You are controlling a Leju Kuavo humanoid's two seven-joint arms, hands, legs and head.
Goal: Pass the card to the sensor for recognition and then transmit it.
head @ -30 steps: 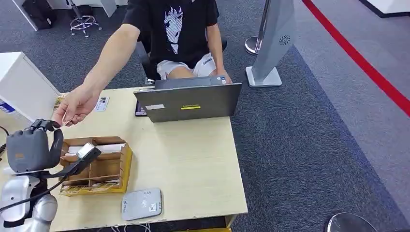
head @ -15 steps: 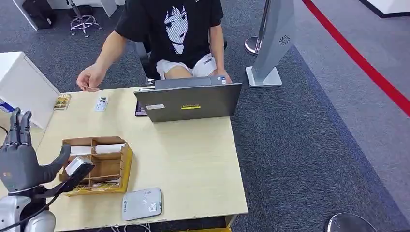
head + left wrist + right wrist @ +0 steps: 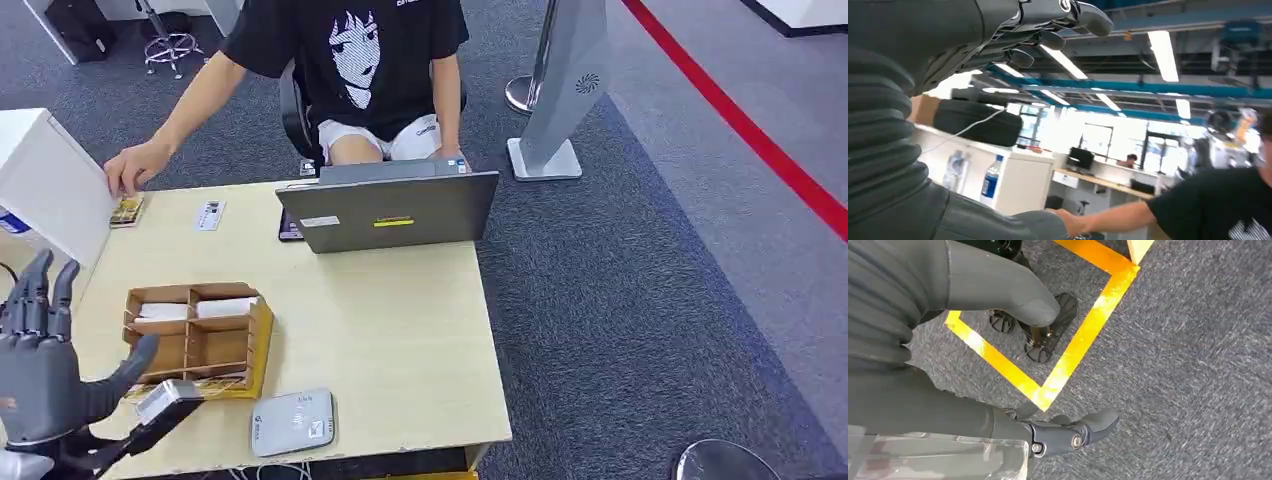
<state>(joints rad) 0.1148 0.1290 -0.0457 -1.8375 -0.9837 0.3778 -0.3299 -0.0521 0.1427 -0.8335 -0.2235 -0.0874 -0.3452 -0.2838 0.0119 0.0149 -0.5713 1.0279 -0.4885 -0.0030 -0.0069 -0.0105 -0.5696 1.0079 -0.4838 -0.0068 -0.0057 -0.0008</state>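
The robot's grey, many-fingered left hand (image 3: 40, 375) stood raised off the near left corner of the pale wooden tabletop (image 3: 400, 340), its dark fingers (image 3: 35, 290) upright and spread, its thumb out toward the table, nothing between them. In the left wrist view the same hand (image 3: 1013, 35) showed its fingers loosely curved over bare air. The right hand (image 3: 998, 340) hung low over grey carpet and yellow floor tape, fingers apart and holding nothing.

The card the task calls for appeared to have been handed over: a seated person in a black printed T-shirt (image 3: 350, 60) reached a hand (image 3: 135, 165) to the far left corner of the tabletop, at a small patterned card (image 3: 127, 210), though whether that hand held or merely touched it could not be told. A second small white card (image 3: 209, 214) lay just beside it along the far edge. The flat grey rounded card reader (image 3: 293, 421) sat at the near edge, just beside the yellow-brown wooden compartment box (image 3: 200, 340), which held further white cards toward its far side.

Any fresh pick would likely fall to the left hand, the nearer of the two; the box lay just right of its thumb and slightly beyond, the stored cards' long axes running along the table's width. An open grey laptop's back (image 3: 390, 210) stood at the far edge
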